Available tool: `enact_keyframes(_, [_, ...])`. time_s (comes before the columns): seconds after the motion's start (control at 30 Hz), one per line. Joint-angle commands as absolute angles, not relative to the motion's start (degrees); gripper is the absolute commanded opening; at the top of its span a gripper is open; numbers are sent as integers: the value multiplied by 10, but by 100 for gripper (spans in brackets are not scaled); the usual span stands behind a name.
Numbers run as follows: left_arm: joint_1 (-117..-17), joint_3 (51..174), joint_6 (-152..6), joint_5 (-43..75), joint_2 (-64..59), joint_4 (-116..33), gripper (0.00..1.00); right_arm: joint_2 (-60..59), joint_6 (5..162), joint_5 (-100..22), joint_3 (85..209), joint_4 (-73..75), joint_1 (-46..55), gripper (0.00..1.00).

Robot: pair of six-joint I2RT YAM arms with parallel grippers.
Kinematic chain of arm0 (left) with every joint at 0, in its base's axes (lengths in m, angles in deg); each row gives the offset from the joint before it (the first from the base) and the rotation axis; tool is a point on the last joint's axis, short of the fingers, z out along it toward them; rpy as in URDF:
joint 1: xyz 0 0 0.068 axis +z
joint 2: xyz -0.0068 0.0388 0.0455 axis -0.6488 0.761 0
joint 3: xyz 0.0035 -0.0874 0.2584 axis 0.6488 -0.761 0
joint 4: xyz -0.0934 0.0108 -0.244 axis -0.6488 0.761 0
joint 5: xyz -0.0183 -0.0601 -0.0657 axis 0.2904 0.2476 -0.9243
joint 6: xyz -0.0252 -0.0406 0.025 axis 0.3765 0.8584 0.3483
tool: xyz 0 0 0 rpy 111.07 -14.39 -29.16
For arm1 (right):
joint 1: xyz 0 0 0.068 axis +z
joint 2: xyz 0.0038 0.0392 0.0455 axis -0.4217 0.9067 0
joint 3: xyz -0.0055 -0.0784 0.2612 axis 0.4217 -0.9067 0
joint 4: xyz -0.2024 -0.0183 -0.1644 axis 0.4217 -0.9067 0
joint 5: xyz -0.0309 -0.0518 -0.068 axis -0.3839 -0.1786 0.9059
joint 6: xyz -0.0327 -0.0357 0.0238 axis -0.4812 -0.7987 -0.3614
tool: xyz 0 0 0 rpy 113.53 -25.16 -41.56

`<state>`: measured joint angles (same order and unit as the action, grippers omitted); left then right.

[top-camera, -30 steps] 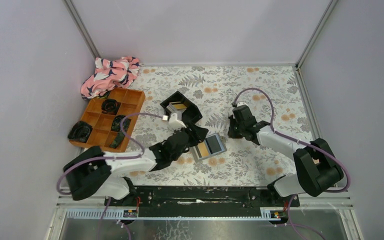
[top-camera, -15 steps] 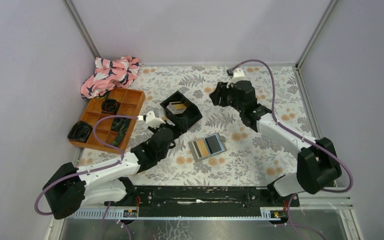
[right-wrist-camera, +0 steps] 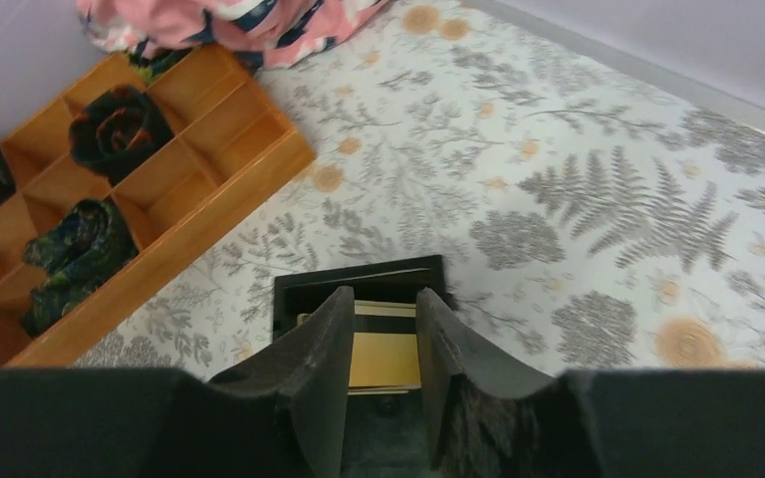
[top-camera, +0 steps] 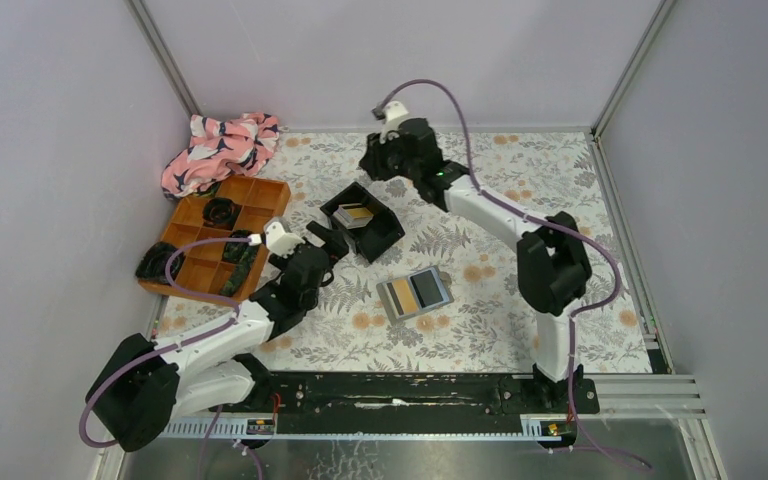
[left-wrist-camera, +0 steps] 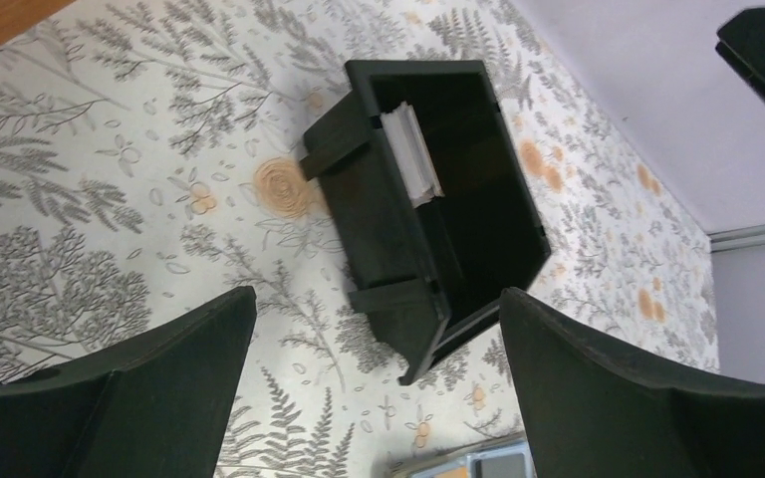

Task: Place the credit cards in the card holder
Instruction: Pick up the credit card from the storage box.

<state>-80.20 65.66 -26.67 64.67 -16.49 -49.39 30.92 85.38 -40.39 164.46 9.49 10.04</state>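
Observation:
The black tray (top-camera: 385,232) holds the credit cards (top-camera: 358,213), gold on top. In the right wrist view a gold card (right-wrist-camera: 384,358) shows between my fingers, inside the tray (right-wrist-camera: 289,294). The card holder (top-camera: 415,293) lies open on the table, its inside orange and blue-grey. My right gripper (top-camera: 372,165) hangs above the tray's far side, jaws a little apart and empty (right-wrist-camera: 385,296). My left gripper (top-camera: 325,240) is wide open and empty just left of the tray (left-wrist-camera: 377,299). The left wrist view shows the tray (left-wrist-camera: 398,269), a pale card (left-wrist-camera: 408,154) and the holder's edge (left-wrist-camera: 478,466).
An orange compartment tray (top-camera: 260,195) with dark rolled items stands at the left, also in the right wrist view (right-wrist-camera: 229,189). A pink patterned cloth (top-camera: 220,145) lies behind it. Grey walls close the back and sides.
My right arm has swung from right of the card holder up and left to above the black tray. My left arm has drawn back left, away from the card holder.

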Motion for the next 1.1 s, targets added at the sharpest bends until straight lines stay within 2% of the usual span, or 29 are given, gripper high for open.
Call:
enact_keyframes(0.0, [-792,629,-240,647,-174,-510,97,343,781,-381,1713,36,150,37])
enact_keyframes(0.2, [-783,620,-230,642,-176,-508,93,404,764,-380,1776,-28,167,40])
enact_keyframes(0.43, [-777,614,-226,637,-168,-511,92,451,759,-387,1802,-56,173,40])
enact_keyframes(1.07, [-764,596,-224,613,-148,-551,91,532,794,-441,1873,-118,165,52])
